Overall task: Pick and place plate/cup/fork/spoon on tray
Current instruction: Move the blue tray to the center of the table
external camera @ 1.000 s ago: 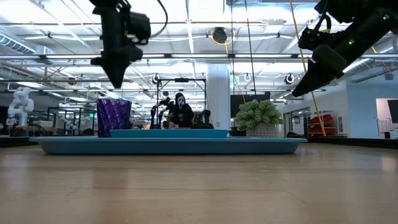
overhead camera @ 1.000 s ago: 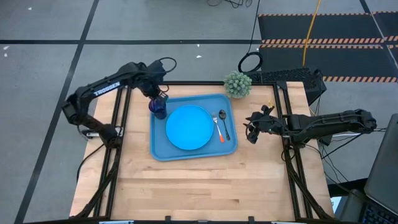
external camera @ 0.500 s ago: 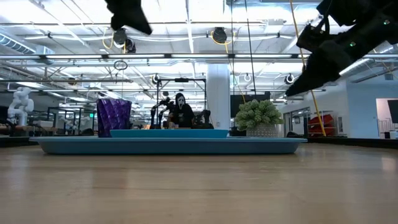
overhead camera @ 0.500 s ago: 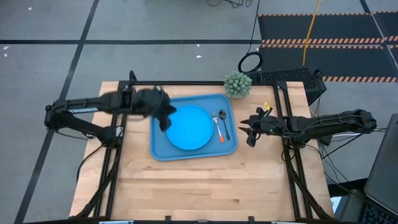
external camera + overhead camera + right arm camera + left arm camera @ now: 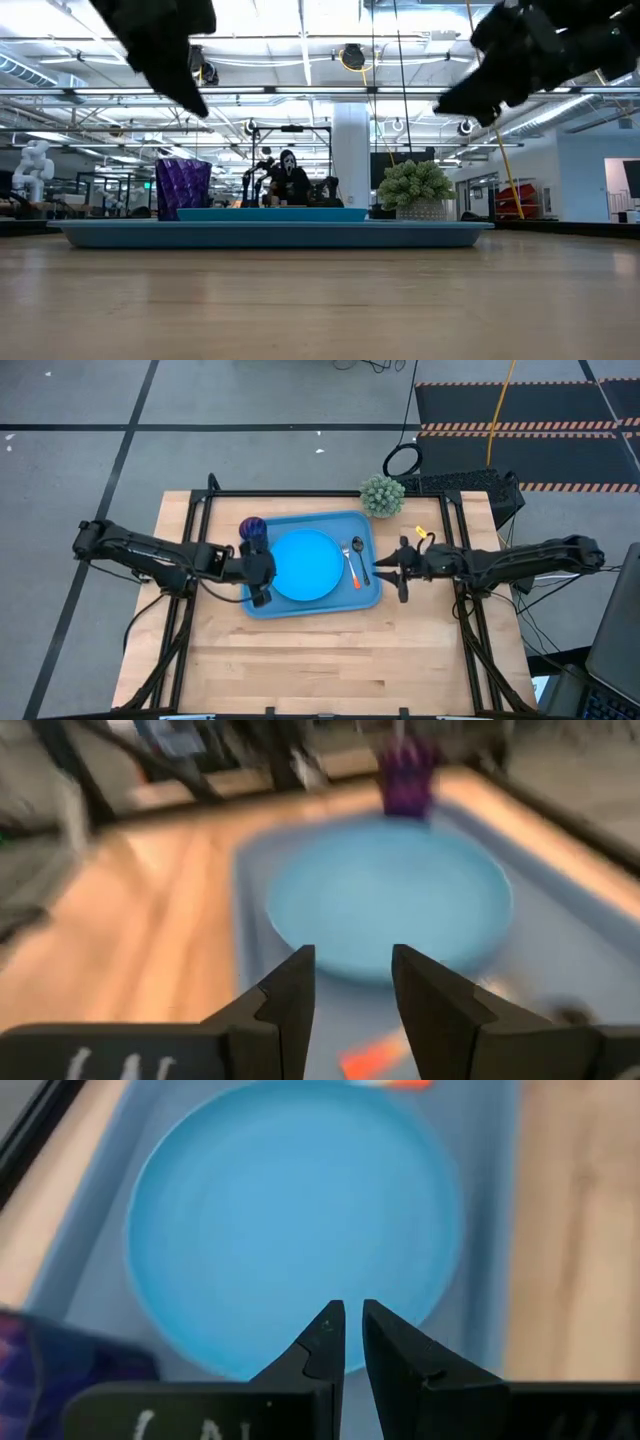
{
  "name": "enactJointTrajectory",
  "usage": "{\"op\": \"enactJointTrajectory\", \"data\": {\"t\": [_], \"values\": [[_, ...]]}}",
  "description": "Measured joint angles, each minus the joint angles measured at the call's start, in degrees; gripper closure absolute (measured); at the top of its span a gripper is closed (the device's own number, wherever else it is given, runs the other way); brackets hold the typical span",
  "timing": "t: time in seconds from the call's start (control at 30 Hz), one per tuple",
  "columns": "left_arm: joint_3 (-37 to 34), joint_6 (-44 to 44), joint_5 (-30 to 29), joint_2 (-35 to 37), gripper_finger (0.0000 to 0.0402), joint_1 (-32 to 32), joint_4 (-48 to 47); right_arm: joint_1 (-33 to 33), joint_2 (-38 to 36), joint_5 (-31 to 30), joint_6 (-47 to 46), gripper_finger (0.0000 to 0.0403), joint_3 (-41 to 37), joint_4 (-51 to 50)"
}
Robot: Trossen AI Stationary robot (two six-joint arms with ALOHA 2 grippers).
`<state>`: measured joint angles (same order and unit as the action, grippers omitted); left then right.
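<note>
The blue tray (image 5: 258, 605) lies on the table's middle. In it lie the sky-blue plate (image 5: 303, 564), the purple cup (image 5: 253, 529) upright at the far left corner, and the orange-handled fork (image 5: 354, 574) beside the dark spoon (image 5: 358, 552) on the right. My left gripper (image 5: 268, 575) hovers over the tray's left side, near the plate's left rim (image 5: 290, 1210), shut and empty. My right gripper (image 5: 385, 572) hovers at the tray's right edge, open and empty, pointing over the fork (image 5: 370, 1055) toward the plate (image 5: 390, 900).
A small potted plant (image 5: 382, 496) stands at the table's far edge, right of the tray's far right corner. Bare wood (image 5: 330, 660) stretches from the tray to the near edge. In the low view both grippers (image 5: 195, 100) (image 5: 450, 100) hang above the tray (image 5: 270, 233).
My left gripper has gone up from over the cup and then toward the table's near edge, along the tray's left side, tipping to point across the plate. The cup stays upright in its corner. My right gripper has moved left toward the tray's right edge.
</note>
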<state>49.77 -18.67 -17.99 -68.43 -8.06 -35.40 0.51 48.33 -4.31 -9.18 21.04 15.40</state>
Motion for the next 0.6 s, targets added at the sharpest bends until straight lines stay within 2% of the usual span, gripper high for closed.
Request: {"op": "enactJointTrajectory", "data": {"t": [0.1,0.2,0.37,0.43,0.5,0.6], "values": [[-1.95,0.15,-0.49,0.05,0.036,0.67,0.14,1.34,1.82,0.03,0.01,0.0273,-1.22,7.6],[-3.84,0.6,-0.02,0.03,0.036,1.77,-0.03,4.09,4.56,0.35,-0.65,0.0273,-0.16,7.61],[-4.34,2.07,-0.03,0.03,0.036,4.12,-1.07,8.44,11.91,5.94,1.8,0.0273,6.3,7.45],[-4.34,3.52,0.12,0.03,0.036,4.68,-1.05,9.24,15.16,7.03,4.46,0.0273,10.81,2.85],[-4.34,4.78,2.08,0.03,0.036,5.49,-1.18,9.44,18.7,7.11,7.96,0.0273,16.85,-6.05],[-4.34,5.45,5.75,0.03,0.036,6.33,-1.37,8.9,24.46,2.97,12.43,0.0273,26.54,-21.4]]}}
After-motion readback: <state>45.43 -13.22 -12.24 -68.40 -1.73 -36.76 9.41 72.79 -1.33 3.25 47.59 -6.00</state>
